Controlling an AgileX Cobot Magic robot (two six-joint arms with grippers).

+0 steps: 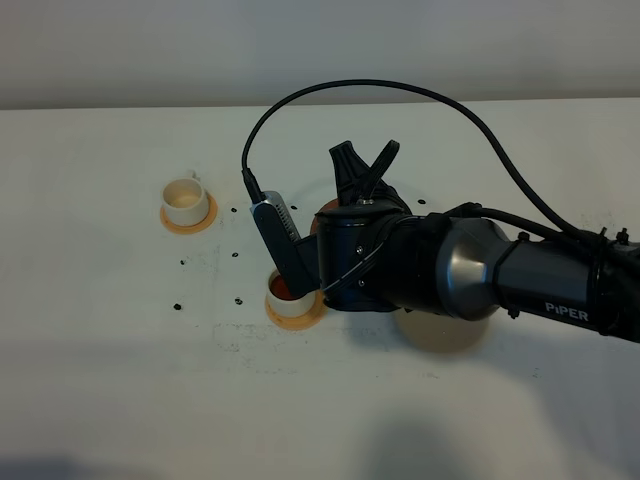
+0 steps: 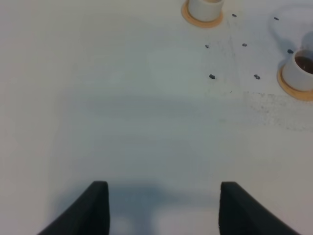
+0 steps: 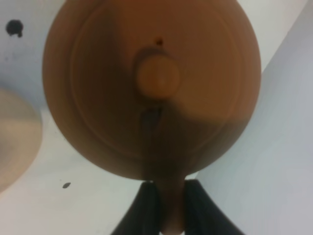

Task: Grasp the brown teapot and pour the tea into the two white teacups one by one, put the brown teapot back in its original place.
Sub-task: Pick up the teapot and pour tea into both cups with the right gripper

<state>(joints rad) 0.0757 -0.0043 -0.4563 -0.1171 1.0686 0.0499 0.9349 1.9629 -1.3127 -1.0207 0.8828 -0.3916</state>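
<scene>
The brown teapot (image 3: 156, 98) fills most of the right wrist view, and we're looking pretty much straight onto its lid, knob (image 3: 157, 77) dead centre. The right jaws are clamped tight on its loop handle (image 3: 171, 213), with a dark finger (image 3: 145, 205) pressed to each side and no gap showing. The pale beige coaster (image 3: 12, 132) peeks in beside the pot, so the pot isn't on it, though we can't tell if the pot touches the white surface (image 1: 100, 350) or hangs above it. From the high camera the right arm (image 1: 500, 265) reaches across the middle and hides nearly all of the pot, which is right next to the near teacup (image 1: 288, 308). That cup has dark reddish tea (image 1: 283, 288) in it and sits on an orange-tan coaster (image 1: 312, 318). The far teacup (image 1: 185, 197) is well off to the left on its own orange-tan coaster (image 1: 205, 222), and we see its bare cream-coloured inside. A black cable (image 1: 400, 90) loops up over the arm, and a few small black dots (image 1: 177, 305) are scattered between the cups. The left jaws are spread wide over bare surface with nothing between the fingers (image 2: 98, 208), well apart from both cups.
</scene>
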